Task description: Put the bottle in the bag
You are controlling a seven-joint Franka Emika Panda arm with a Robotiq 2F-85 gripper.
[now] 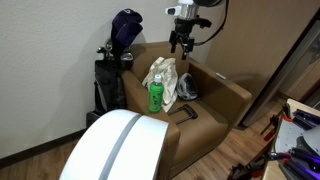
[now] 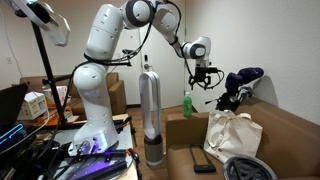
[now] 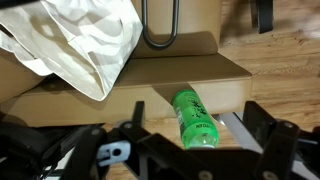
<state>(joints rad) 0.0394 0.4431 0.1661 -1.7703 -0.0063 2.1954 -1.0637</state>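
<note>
The pale label on the bottle (image 1: pixel 155 95) is too small to be read, as is the faint print on the cloth tote bag (image 1: pixel 168 78); the bottle is stood upright on the brown armchair (image 1: pixel 215 100), just beside the bag; the gripper (image 1: pixel 181 42) is held above the bottle, apart from it, its jaws spread wide and empty.

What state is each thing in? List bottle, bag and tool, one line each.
Bottle: upright, capped, on the armrest, outside the bag.
Bag: slumped on the seat beside the bottle.
Tool: open, empty, above the bottle.
</note>
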